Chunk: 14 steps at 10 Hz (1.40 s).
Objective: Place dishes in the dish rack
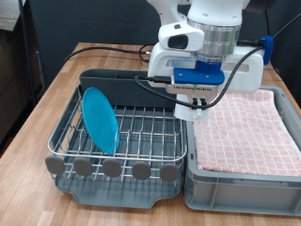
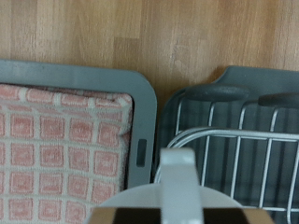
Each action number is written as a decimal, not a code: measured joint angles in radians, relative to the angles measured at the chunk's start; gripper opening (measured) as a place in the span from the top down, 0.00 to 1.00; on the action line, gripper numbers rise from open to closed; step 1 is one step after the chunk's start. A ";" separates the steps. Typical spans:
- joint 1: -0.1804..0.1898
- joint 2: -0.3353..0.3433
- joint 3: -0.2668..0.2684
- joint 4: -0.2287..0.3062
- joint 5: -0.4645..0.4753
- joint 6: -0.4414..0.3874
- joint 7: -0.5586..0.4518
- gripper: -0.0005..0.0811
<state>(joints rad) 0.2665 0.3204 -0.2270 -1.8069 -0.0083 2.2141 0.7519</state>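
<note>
The dish rack [image 1: 71, 127] is a dark grey tray with a silver wire grid and round grey tabs along its near edge. The light-blue plate [image 1: 99, 120] stands upright in the grid on the exterior view's left. My gripper [image 1: 193, 104] hangs over the rack's right edge, next to the bin. It is shut on the small white cup [image 1: 195, 113] and holds it above the rack. In the wrist view the cup's white handle sticks out between the fingers, with the rack's wires [image 2: 248, 149] below. The wooden spoon is out of view.
A grey bin [image 1: 235, 179] lined with pink checked cloth [image 1: 249, 132] stands right beside the rack on the exterior view's right; it also shows in the wrist view [image 2: 145, 121]. Black cables run across the wooden table [image 1: 103, 52] behind the rack.
</note>
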 joint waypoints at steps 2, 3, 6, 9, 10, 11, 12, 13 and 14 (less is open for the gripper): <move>-0.006 0.028 0.000 0.026 0.010 0.013 -0.005 0.91; -0.009 0.041 0.000 0.034 0.012 0.027 -0.005 0.91; -0.018 0.078 0.000 0.038 0.016 0.100 -0.005 0.91; -0.030 0.110 -0.001 0.041 0.019 0.166 -0.005 0.91; -0.035 0.121 -0.001 0.047 0.023 0.175 -0.006 0.91; -0.040 0.130 0.000 0.053 0.026 0.180 -0.012 0.91; -0.044 0.137 0.000 0.060 0.026 0.183 -0.014 0.91; -0.047 0.146 -0.001 0.066 0.026 0.190 -0.015 0.91; -0.050 0.154 0.000 0.072 0.026 0.197 -0.017 0.91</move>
<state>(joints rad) 0.2164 0.4746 -0.2274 -1.7345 0.0180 2.4109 0.7354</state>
